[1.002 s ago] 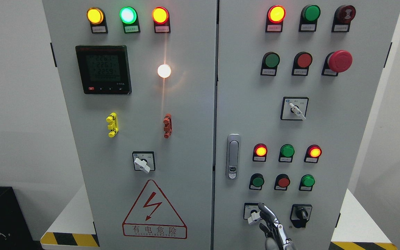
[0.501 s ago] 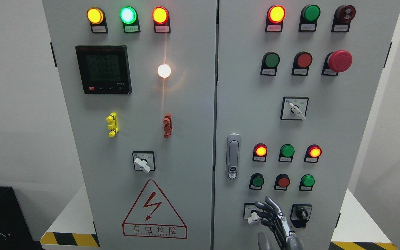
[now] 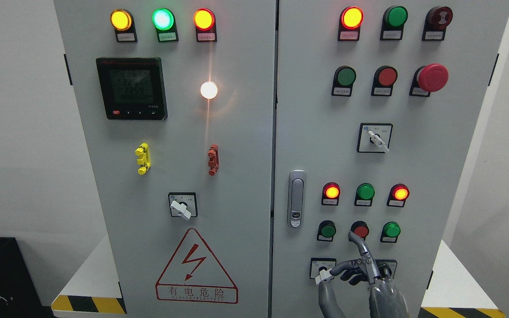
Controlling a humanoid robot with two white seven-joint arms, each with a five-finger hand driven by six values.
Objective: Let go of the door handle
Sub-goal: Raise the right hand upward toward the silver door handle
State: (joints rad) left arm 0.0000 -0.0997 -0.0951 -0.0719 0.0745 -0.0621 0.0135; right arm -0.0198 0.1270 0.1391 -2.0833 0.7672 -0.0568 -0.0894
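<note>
- The right robot hand [image 3: 360, 276] rises from the bottom edge, right of the middle, in front of the lower part of the grey metal cabinet's right-hand door [image 3: 413, 168].
- Most of its fingers are curled in and grip nothing: one grey finger [image 3: 359, 244] points up to just below the dark red round push button [image 3: 361, 230], and another reaches left toward the white lever of the small selector switch [image 3: 323, 274]; whether it touches the lever is unclear.
- The silver, oblong door handle [image 3: 297, 198] sits flush and upright at the left edge of that door, above and left of the hand, well apart from it.
- A black rotary switch [image 3: 387, 268] is partly hidden behind the hand.
- On the left-hand door [image 3: 237, 198], a red triangular lightning warning sign [image 3: 196, 267] sits below another white-levered switch [image 3: 182, 206].
- The left arm does not show.
</note>
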